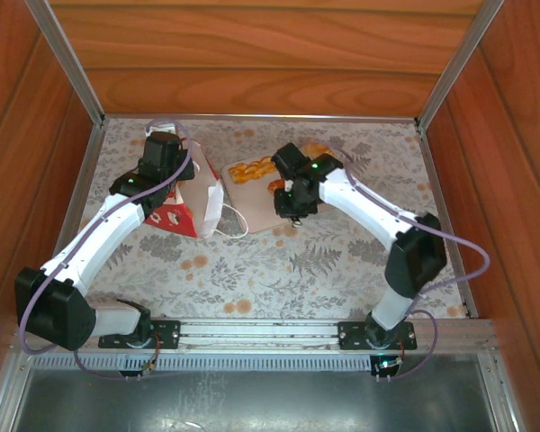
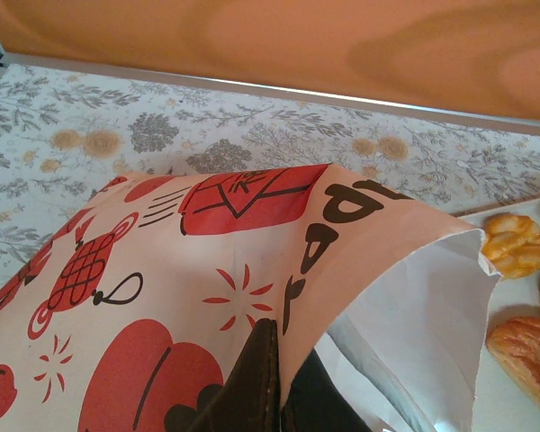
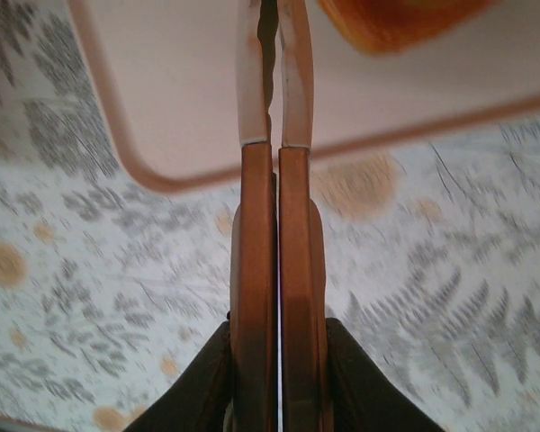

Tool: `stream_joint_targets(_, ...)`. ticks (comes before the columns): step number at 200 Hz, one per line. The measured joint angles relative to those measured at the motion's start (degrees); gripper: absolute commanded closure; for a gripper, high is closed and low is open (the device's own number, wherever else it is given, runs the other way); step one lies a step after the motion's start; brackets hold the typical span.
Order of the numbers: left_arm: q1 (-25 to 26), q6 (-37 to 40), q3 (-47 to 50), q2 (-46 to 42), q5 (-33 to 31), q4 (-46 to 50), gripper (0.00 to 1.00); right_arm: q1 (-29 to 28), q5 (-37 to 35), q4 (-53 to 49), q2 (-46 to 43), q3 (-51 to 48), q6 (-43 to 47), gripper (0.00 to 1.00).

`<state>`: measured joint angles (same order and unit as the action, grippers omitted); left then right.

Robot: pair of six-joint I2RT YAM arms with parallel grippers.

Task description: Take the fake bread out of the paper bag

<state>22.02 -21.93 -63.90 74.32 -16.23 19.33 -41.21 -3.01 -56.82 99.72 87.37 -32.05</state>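
paper bag (image 1: 198, 193) L of tray (image 1: 252, 211), bread (image 1: 250, 169) on it.

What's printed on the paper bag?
The paper bag has red motifs and black strokes on white; clearest in left wrist view.

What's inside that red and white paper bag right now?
The paper bag gapes open at its mouth: only white lining shows there, no bread. Its deeper part is hidden by the paper wall. Several bread pieces lie beside it on the tray.

Matt printed paper bag (image 2: 162, 297), glossy fake bread (image 2: 517, 247), smooth beige tray (image 3: 180, 81) perhaps plastic, wood-grain walls (image 1: 252, 54)
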Motion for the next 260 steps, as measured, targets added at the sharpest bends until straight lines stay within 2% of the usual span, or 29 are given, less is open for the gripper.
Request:
stream_joint_targets(46, 0.00, 0.02, 0.00, 0.00, -0.02, 0.00, 1.00, 0.02, -1.46, 0.85, 11.23, 9.88, 0.07, 0.89)
stream_joint_targets(110, 0.00, 0.02, 0.00, 0.00, 0.00, 0.00, 1.00, 1.31, -1.95, 2.23, 17.62, 13.31, 0.02, 0.90)
stream_joint_targets(158, 0.00, 0.02, 0.00, 0.11, 0.00, 0.00, 1.00, 2.23, -1.95, 2.91, 17.20, 11.89, -0.07, 0.90)
stream_joint_targets(260, 0.00, 0.02, 0.00, 0.61, 0.02, 0.00, 1.00, 2.23, -1.38, 3.19, 10.12, 3.65, -0.96, 0.90)
